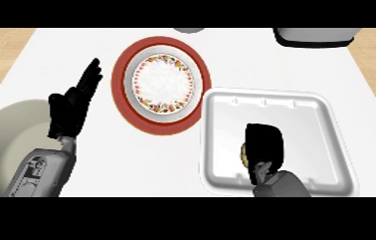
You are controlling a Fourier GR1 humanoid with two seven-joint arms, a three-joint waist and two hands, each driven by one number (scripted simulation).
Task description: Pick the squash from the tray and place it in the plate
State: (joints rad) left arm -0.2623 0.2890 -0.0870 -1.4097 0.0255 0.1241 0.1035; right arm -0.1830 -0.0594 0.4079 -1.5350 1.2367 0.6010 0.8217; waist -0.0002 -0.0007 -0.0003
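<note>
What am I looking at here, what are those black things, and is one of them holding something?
This is a single picture taken from a humanoid robot's head, looking steeply down at a white counter. The black shapes are its two hands on grey forearms. The left hand rests open at the left, fingers straight, holding nothing. The right hand is down inside a white tray, curled over a yellowish thing, apparently the squash, which it mostly hides. Left of the tray sits a flower-patterned plate on a red mat; the plate has nothing on it.
</note>
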